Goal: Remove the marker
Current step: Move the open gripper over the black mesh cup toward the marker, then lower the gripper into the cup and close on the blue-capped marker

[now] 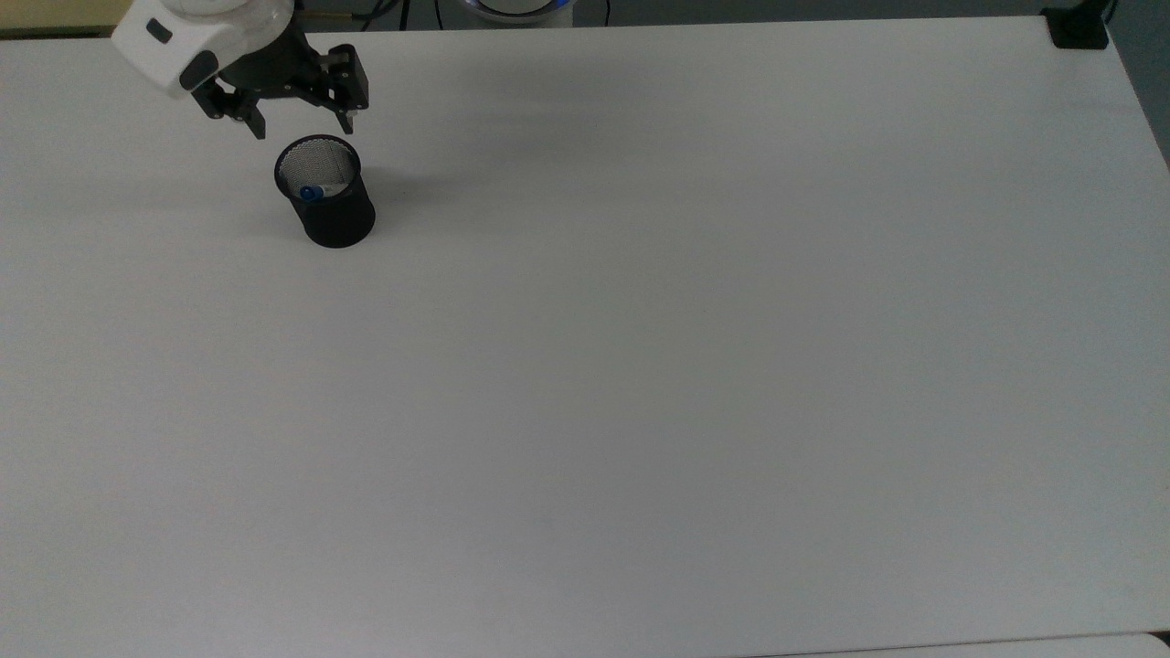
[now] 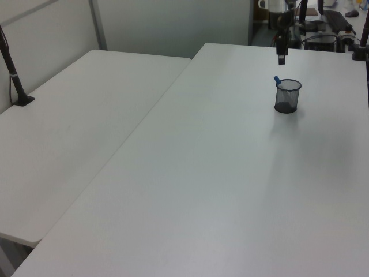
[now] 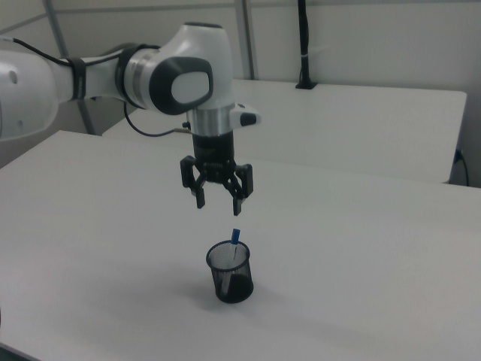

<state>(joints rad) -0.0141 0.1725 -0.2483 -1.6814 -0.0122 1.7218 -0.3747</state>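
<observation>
A black mesh cup (image 1: 326, 203) (image 2: 287, 96) (image 3: 231, 272) stands upright on the white table (image 1: 640, 366). The marker (image 1: 312, 193) (image 2: 277, 79) (image 3: 235, 239) leans inside it, its blue cap poking above the rim and the white barrel showing through the mesh. My gripper (image 1: 303, 125) (image 3: 219, 204) hangs open in the air just above the cup, a little toward the top view's upper left of the rim, with nothing between its fingers. In the left view the gripper (image 2: 281, 55) hangs above the cup.
A second white table (image 2: 75, 121) adjoins on the left view's left, with a black clamp post (image 2: 14, 75) on it. A black clamp (image 1: 1079, 27) sits at the top view's upper right corner. Equipment (image 2: 323, 26) stands beyond the table's far edge in the left view.
</observation>
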